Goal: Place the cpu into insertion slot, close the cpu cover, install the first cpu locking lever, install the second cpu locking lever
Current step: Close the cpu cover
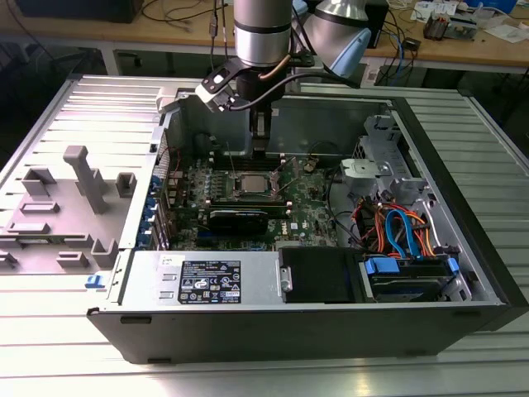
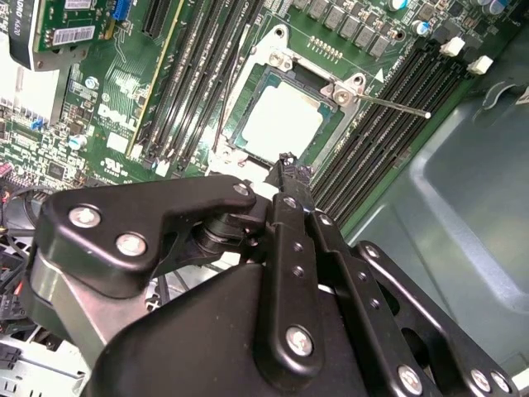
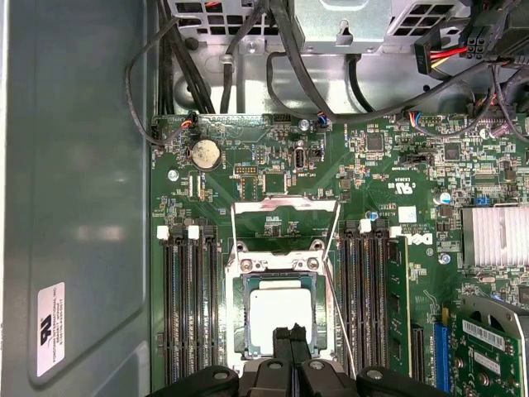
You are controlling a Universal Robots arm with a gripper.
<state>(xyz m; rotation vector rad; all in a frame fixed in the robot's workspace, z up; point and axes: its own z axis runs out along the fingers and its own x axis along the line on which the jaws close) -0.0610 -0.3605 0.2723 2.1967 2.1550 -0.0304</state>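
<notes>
Electronics lab: cable-strewn workbench [image 1: 488, 51], opened computer [image 1: 248, 331].

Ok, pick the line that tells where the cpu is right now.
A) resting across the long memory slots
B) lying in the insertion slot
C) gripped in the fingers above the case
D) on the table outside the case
B: in both wrist views the cpu lies pale face up inside the frame of the insertion slot, with the gripper close over it.
</notes>
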